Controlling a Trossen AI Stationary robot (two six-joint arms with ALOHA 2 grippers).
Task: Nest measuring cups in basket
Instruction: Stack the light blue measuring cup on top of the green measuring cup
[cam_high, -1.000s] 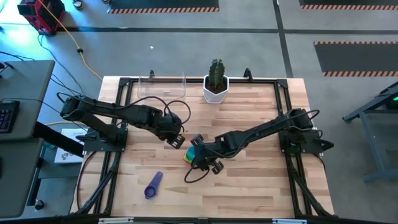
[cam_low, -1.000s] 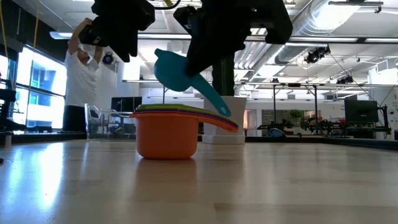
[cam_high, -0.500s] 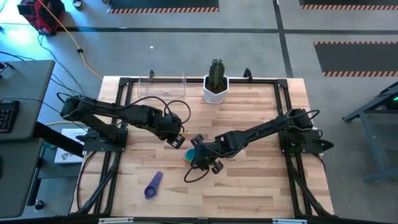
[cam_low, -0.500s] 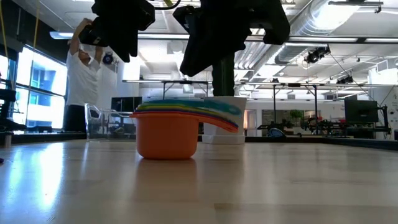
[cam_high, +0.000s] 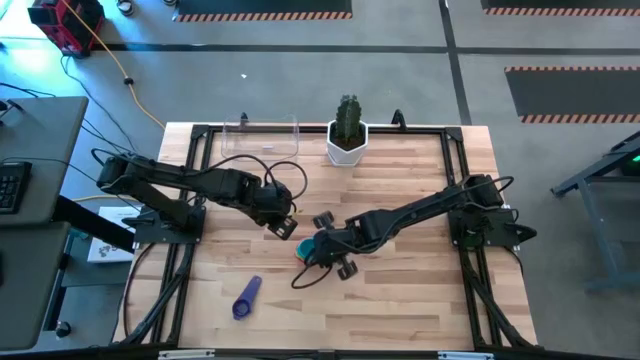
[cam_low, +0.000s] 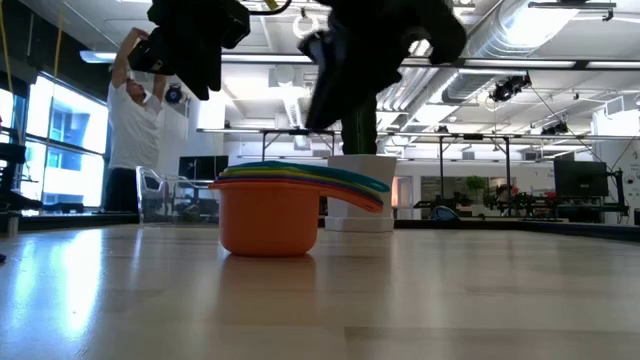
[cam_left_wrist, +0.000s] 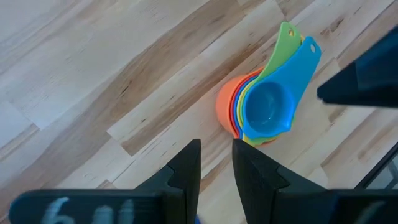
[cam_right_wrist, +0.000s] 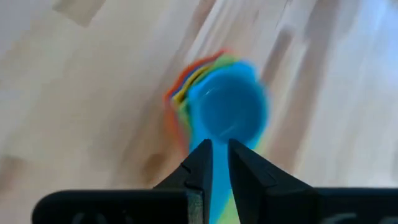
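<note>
Several measuring cups sit nested in a stack (cam_high: 308, 249) mid-table, with the orange cup (cam_low: 268, 220) at the bottom standing on the wood. The teal cup (cam_left_wrist: 270, 102) lies on top, its handle (cam_low: 370, 184) pointing toward the right arm. My right gripper (cam_right_wrist: 219, 163) hangs just above that handle, pointing down at a slant. Its fingers are narrowly open and clear of the cups. My left gripper (cam_left_wrist: 216, 163) hovers open to the stack's left, holding nothing. A purple cup (cam_high: 246, 297) lies alone near the front left. The clear basket (cam_high: 260, 137) stands at the far edge.
A white pot with a cactus (cam_high: 347, 143) stands at the far edge, right of the basket. Bare wood lies between the stack and the basket. A person (cam_low: 130, 130) stands in the room beyond the table.
The teal cup, which hung tilted from my right gripper above the stack, has dropped and now lies nested level on top. My right gripper has let go of it, stayed above the stack and rolled about its own axis.
</note>
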